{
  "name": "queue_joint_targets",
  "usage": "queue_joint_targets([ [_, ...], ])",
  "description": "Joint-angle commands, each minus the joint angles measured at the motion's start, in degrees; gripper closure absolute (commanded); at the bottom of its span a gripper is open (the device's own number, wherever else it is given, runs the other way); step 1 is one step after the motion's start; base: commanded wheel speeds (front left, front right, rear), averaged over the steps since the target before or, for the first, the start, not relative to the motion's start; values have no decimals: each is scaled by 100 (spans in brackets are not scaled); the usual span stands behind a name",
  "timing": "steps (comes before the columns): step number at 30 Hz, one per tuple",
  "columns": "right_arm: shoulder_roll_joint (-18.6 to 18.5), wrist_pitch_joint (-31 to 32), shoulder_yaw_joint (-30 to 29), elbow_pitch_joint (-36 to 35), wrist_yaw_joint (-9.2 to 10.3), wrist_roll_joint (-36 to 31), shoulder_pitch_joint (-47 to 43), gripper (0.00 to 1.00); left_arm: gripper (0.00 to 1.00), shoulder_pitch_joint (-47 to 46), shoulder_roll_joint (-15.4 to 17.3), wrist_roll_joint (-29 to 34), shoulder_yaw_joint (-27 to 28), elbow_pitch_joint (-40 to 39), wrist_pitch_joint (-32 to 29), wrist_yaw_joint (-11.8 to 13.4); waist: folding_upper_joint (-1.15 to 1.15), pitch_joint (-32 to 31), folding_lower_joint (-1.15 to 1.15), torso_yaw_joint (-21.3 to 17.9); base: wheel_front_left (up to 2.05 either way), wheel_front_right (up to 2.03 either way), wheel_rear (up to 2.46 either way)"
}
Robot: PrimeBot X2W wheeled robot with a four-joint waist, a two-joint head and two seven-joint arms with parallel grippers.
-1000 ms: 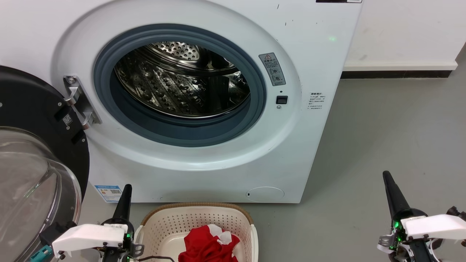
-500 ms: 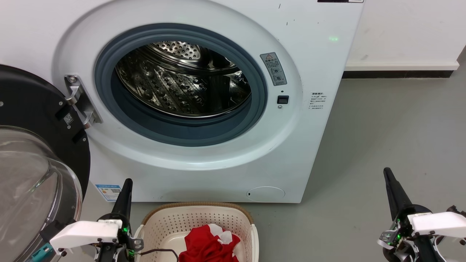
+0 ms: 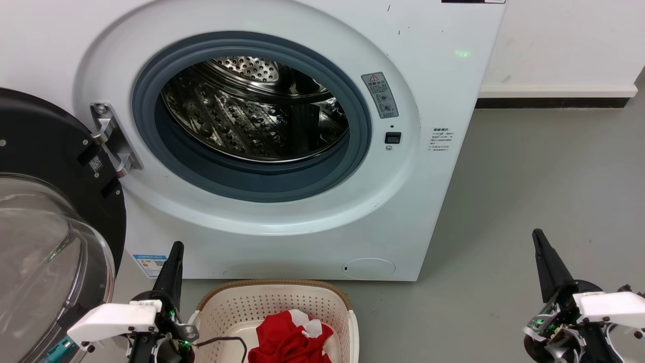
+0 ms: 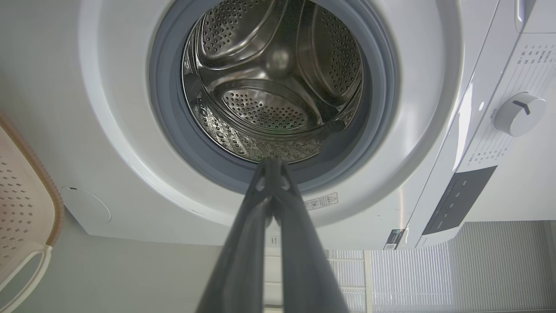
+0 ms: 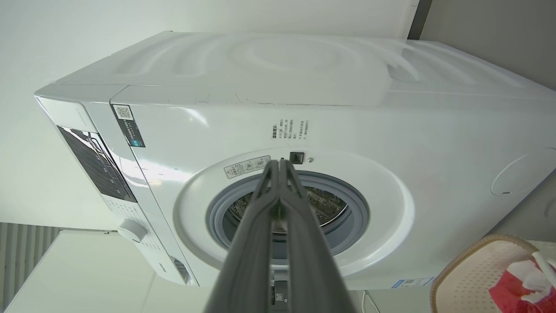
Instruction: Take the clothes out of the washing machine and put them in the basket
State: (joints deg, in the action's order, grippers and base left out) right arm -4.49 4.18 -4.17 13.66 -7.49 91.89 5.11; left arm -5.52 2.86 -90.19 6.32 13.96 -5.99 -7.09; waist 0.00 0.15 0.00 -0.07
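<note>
The white washing machine [image 3: 443,91] stands with its door swung open to the left, and its steel drum [image 3: 252,116] holds no clothes that I can see. Red and white clothes [image 3: 289,340] lie in the cream basket [image 3: 237,310] on the floor in front of it. My left gripper [image 3: 176,247] is shut, just left of the basket, fingers pointing up at the machine. Off to the right, over bare floor, my right gripper [image 3: 537,233] is shut too. The wrist views show the left gripper [image 4: 271,161] and the right gripper [image 5: 280,163] with tips together, empty, aimed at the drum [image 4: 278,87].
The black-framed glass door [image 3: 45,232] juts out at the left, close to my left arm. Grey floor [image 3: 544,176] spreads to the right of the machine as far as a white wall with a dark skirting [image 3: 549,103]. A control knob [image 4: 519,114] sits on the machine's panel.
Both gripper tips have moved slightly toward the picture's top, the left one rising a little. The clothes and basket lie as before. The view has drifted a touch.
</note>
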Motion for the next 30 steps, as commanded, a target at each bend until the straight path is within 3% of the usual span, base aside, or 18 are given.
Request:
queue_joint_targets([
  [1,8,50,-17,19,0,115,130,100,100,-92,3,-93,29,6,-40,-44,0,1,0,2,0,0,0],
  [30,53,128,-90,38,0,173,132,100,100,-95,3,-227,35,17,-73,-54,0,3,0,7,0,0,0],
])
